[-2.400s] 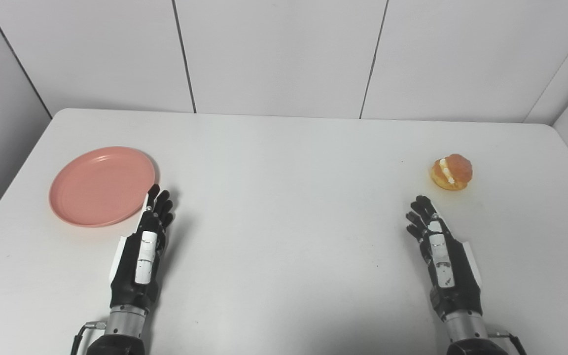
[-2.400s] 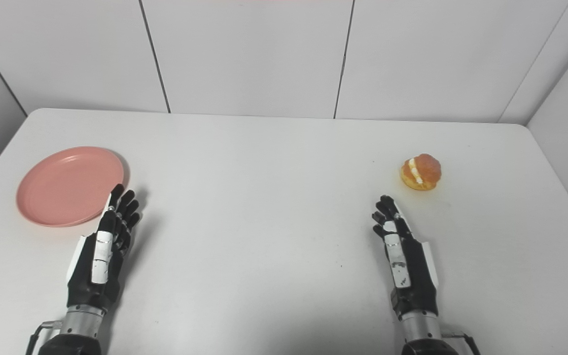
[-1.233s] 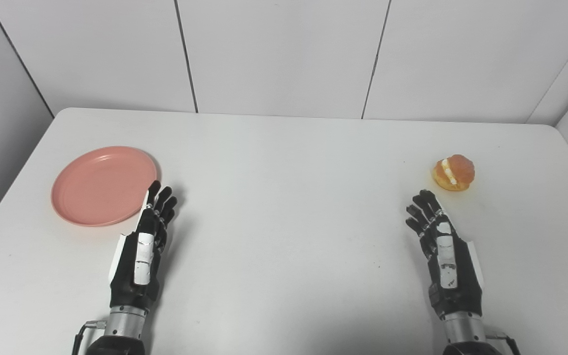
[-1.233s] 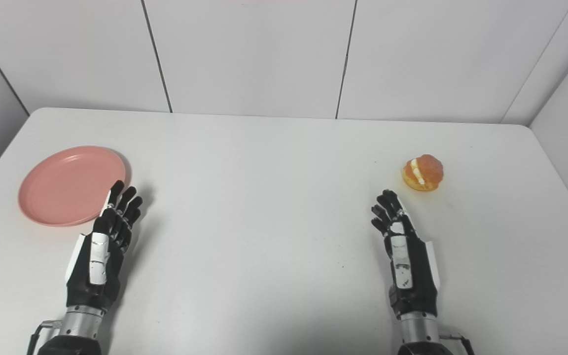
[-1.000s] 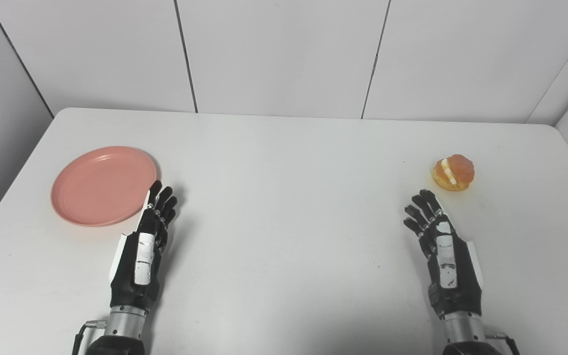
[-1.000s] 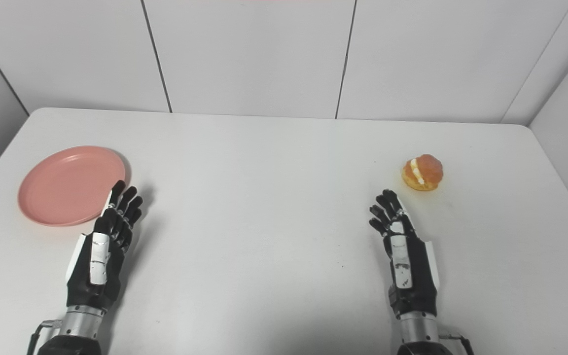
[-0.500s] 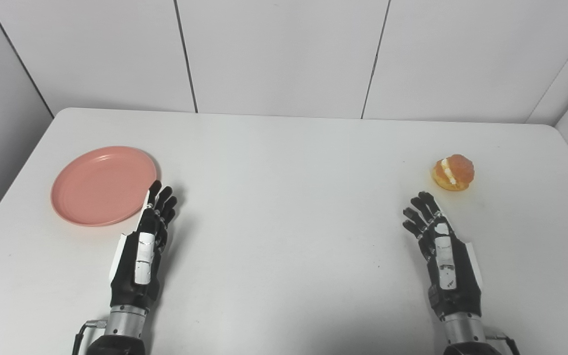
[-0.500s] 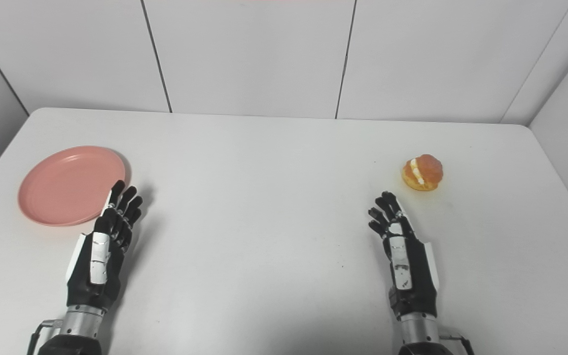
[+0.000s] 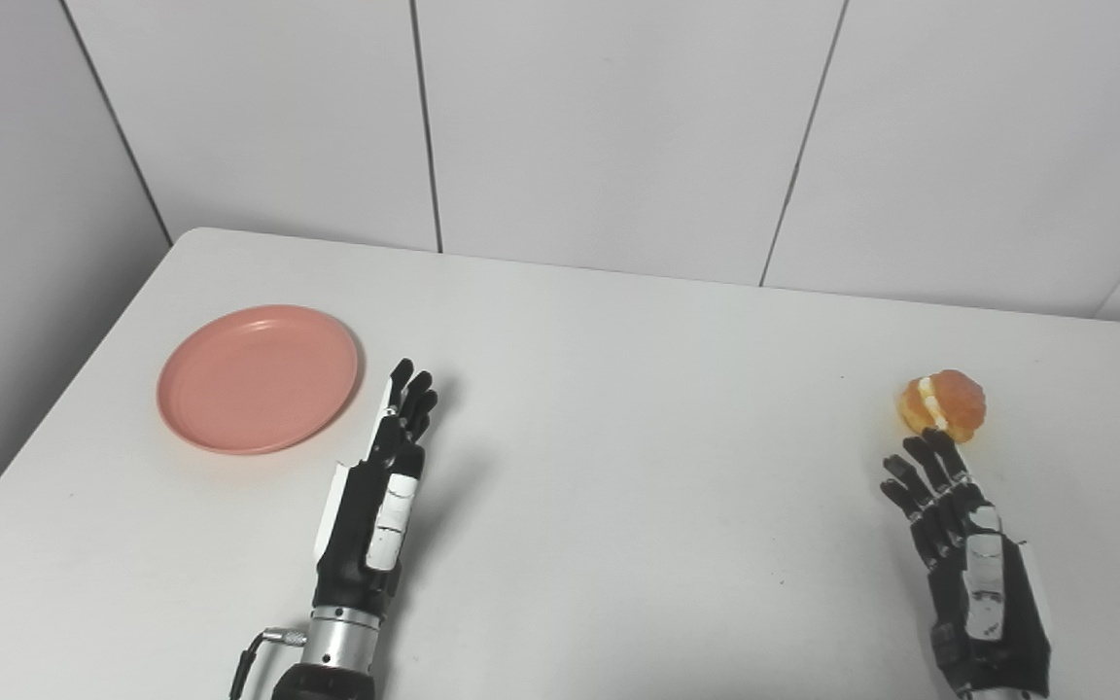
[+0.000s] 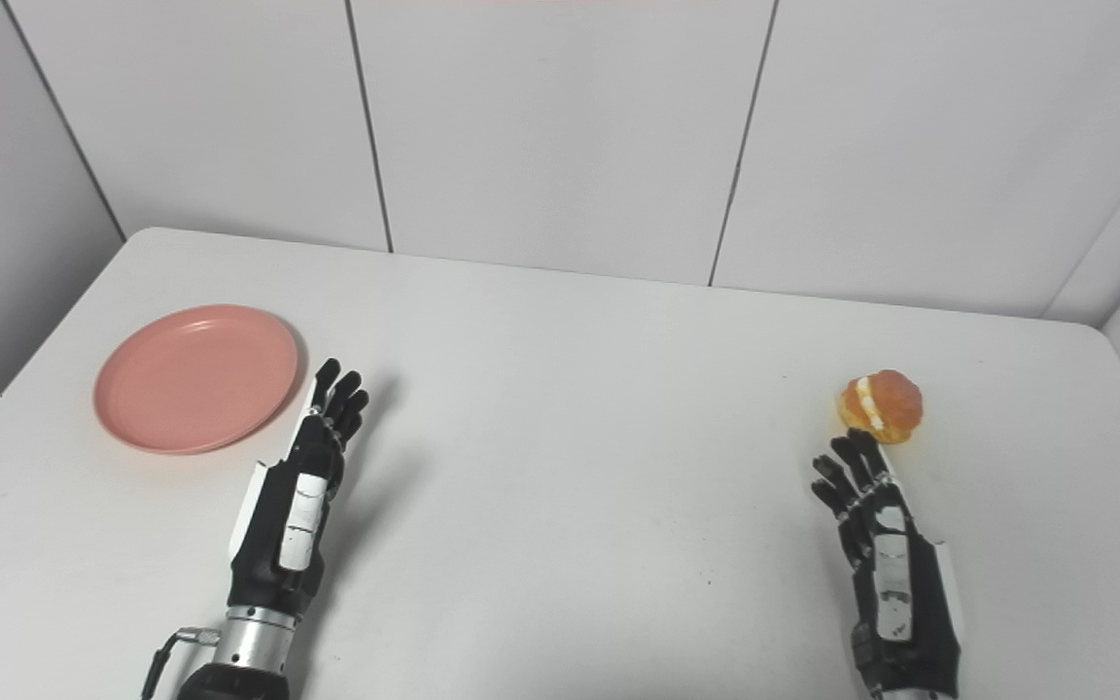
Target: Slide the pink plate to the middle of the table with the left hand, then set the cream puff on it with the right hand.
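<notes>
The whole view has swung left and tipped since half a second back, so that is the head turning, not the things moving. Nearest me, the black-and-white left hand [image 9: 377, 491] is held on edge over the white worktop [image 9: 618, 506], fingers pointing forward, holding nothing. The matching right hand [image 9: 968, 569] is likewise released and empty. Just beyond the left hand's fingertips and off to its left sits the round flat pink plastic plate [image 9: 259, 378], close but apparently not touched. Right past the right hand's fingertips rests the golden cream puff with its white filling stripe [image 9: 943, 405]. I'd say nothing has started; the plate slide comes first.
</notes>
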